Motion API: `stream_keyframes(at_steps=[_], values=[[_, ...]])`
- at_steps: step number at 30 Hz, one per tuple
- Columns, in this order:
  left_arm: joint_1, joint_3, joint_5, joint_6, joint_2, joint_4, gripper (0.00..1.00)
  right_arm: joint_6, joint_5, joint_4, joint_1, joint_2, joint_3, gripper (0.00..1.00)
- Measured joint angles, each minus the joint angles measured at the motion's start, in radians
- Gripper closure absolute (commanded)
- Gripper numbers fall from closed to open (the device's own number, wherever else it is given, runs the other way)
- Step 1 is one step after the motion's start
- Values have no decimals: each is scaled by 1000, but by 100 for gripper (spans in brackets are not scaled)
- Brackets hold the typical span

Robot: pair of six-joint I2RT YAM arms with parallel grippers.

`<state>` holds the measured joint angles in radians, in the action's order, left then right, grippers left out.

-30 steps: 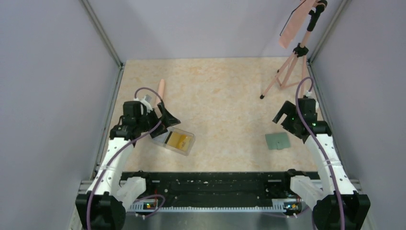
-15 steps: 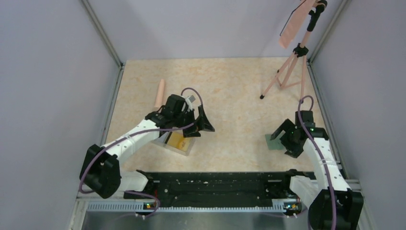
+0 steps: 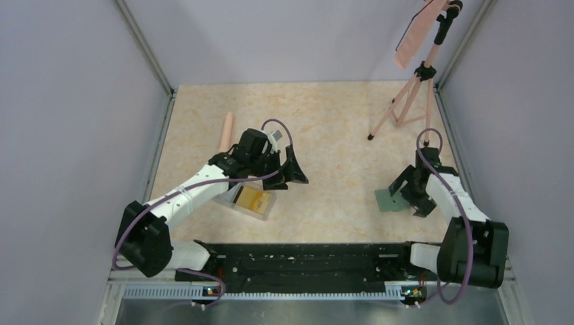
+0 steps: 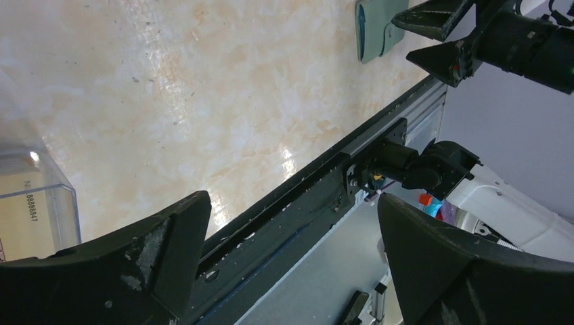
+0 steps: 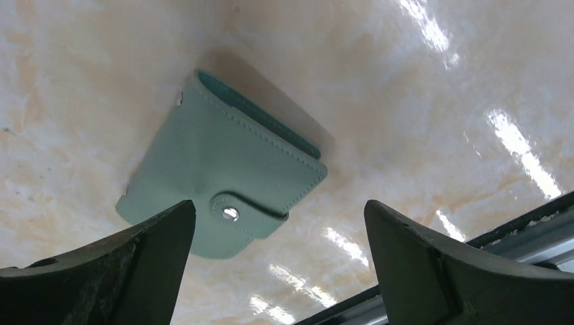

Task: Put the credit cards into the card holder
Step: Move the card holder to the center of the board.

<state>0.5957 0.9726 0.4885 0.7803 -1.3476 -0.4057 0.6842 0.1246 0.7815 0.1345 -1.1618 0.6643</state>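
The card holder [image 3: 384, 201] is a green wallet lying shut on the table at the right, its snap tab [image 5: 233, 213] fastened. My right gripper [image 3: 409, 192] hangs open just over its right edge. In the right wrist view the card holder [image 5: 223, 169] lies ahead of the gripper [image 5: 277, 206], nearer the left finger, and is not held. The credit cards [image 3: 252, 198] show yellow inside a clear plastic box [image 3: 248, 200] at the left. My left gripper [image 3: 290, 173] stands open and empty, right of the box. A pale printed card [image 4: 27, 220] shows through the box wall [image 4: 64, 210].
A pink tripod [image 3: 406, 95] carrying a pink panel stands at the back right. A pink cylinder [image 3: 227, 131] lies at the back left. The black rail [image 3: 298, 261] runs along the near edge. Grey walls close in both sides.
The left arm swung from the box's left side across to its right, then held there. The right arm came down and forward onto the card holder's right edge. Both grippers stayed open.
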Motion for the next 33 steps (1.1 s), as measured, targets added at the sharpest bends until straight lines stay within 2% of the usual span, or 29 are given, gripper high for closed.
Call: stream_keyframes(at_steps=[7,13,23,27,33], values=[[0,-53,-7,13,57,2,1,-118,-62,-95,3,-212,64,11],[0,-55,-7,20,58,3,1,-145,-213,-152,-11,-215,58,11],[0,-59,-6,63,-5,34,2,-98,-431,-174,-277,-182,18,12],[0,-73,-7,71,-21,37,2,-109,-387,-123,-292,-182,46,7],[0,-98,-11,86,-21,40,2,-189,-177,-24,-290,-179,196,5]])
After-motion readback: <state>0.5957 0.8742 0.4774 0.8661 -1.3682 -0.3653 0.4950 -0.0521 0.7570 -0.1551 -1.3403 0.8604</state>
